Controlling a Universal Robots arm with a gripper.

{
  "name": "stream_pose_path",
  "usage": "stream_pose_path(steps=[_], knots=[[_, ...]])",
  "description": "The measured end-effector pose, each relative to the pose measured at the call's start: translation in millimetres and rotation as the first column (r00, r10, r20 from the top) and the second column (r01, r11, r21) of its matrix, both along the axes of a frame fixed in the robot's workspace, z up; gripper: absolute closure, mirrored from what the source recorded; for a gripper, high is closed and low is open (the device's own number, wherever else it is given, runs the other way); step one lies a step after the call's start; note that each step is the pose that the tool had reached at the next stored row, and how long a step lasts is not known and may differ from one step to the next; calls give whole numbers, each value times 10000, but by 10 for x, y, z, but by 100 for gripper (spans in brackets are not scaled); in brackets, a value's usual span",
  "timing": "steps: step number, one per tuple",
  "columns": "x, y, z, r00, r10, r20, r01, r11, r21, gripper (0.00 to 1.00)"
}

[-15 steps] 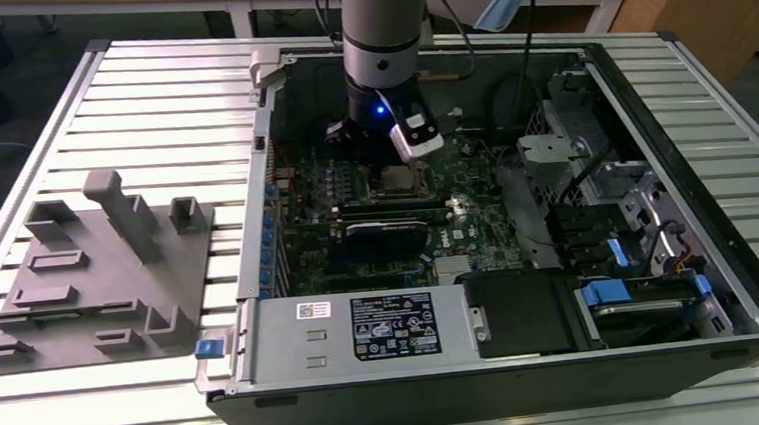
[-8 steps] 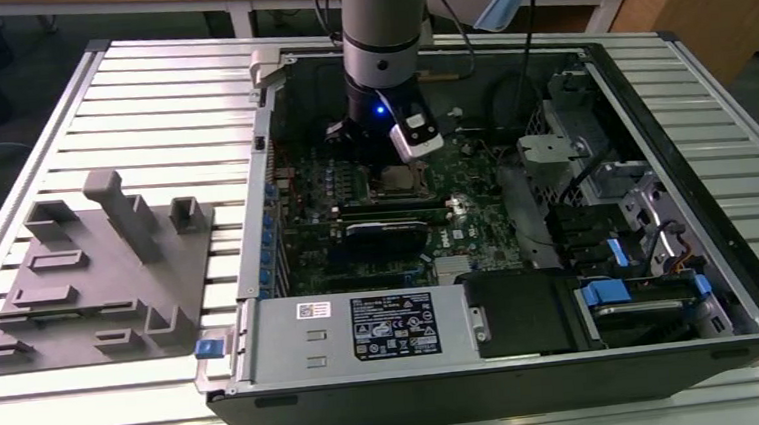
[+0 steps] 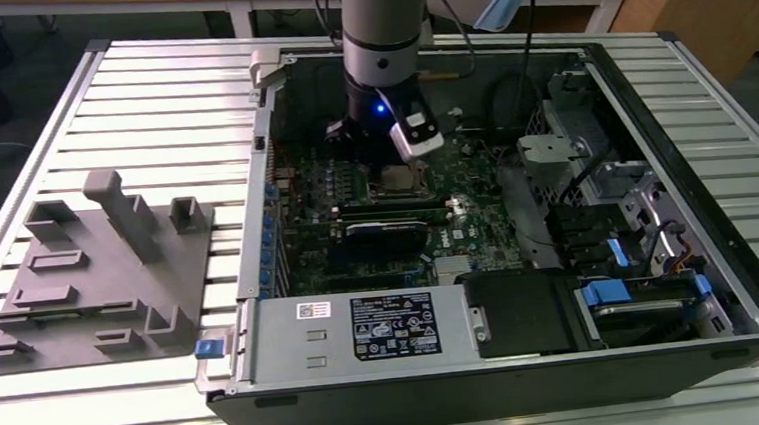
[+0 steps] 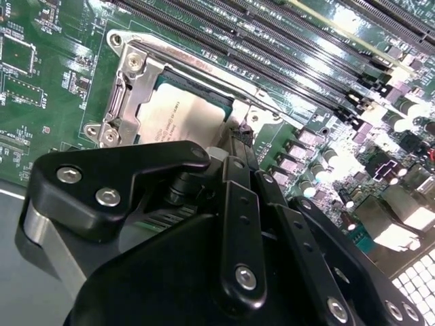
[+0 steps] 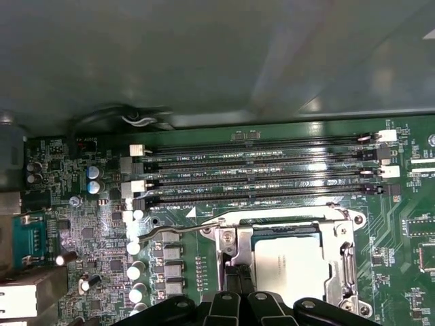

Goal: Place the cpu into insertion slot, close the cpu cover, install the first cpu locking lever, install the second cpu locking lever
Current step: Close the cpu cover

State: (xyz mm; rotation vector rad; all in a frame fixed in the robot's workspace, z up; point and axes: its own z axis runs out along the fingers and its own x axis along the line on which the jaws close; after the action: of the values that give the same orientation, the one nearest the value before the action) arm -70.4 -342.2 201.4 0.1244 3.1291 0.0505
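First wrist view shows my gripper [image 5: 239, 280] with fingers pressed together, gripping nothing I can make out, at the edge of the cpu cover [image 5: 345, 261] lying flat over the cpu [image 5: 292, 261] seated in the insertion slot [image 5: 356, 220], probably to work the locking lever [image 5: 178, 231] beside it.

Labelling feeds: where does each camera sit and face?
Exterior view: off-arm, high, looking down into the open black computer case; grey arm shows.
First wrist view: on the arm, facing long black memory slots; black tool shows.
Second wrist view: on the arm, facing the green motherboard past the tool.
Both wrist views share the silver-grey square cpu.
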Motion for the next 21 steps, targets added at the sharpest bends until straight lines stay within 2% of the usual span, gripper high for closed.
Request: stream_pose_path(steps=[5,16,21], knots=[[0,0,46,10000,0,-1,0,10000,-1,89],[0,0,303,10000,0,0,0,10000,-1,89],[0,0,312,10000,1,2,-1,10000,1,89]])
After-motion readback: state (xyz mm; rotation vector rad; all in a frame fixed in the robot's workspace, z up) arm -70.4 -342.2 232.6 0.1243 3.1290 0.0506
